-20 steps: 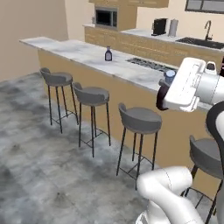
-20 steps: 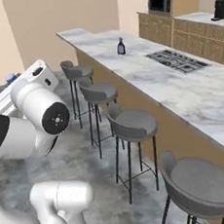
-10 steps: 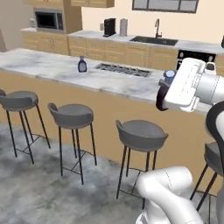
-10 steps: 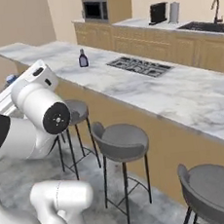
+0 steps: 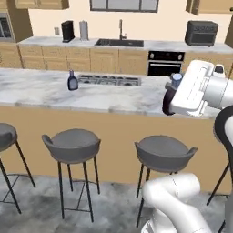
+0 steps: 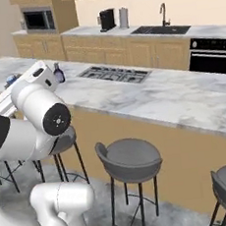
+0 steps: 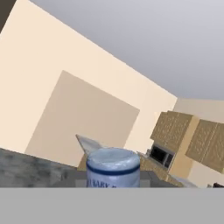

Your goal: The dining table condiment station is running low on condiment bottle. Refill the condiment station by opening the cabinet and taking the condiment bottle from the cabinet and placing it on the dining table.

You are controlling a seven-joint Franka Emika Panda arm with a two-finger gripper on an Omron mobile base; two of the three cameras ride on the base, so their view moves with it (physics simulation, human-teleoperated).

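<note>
in the hand view the condiment bottle point(image 7: 113, 168) fills the lower middle of the frame, blue cap up close, a strip of pale label with dark lettering just under it; the jaws are clamped shut on it, though the fingertips themselves cannot be made out. in the left base view the white arm rises from the lower right and the gripper point(image 5: 175, 86) sits at right centre, with the bottle's blue cap point(image 5: 176, 80) poking out at its upper left edge, held up in the air on the near side of the dining table point(image 5: 113, 98). in the right base view the same hand is at left centre, the blue cap point(image 6: 10, 80) just visible at the far left of the white wrist. grey round stools point(image 5: 72, 145) stand along the near side of that long marble surface, across the lower half of both base views. on the surface, toward the upper left of the left base view, a second small dark bottle point(image 5: 72, 81) stands upright beside a cooktop point(image 5: 109, 81) set into the top. further back, along the top of the frame, a rear counter carries a sink with tap point(image 5: 120, 42), a black coffee machine point(image 5: 68, 31) and a dark toaster oven point(image 5: 201, 33), with a built-in oven point(image 5: 165, 63) below.
</note>
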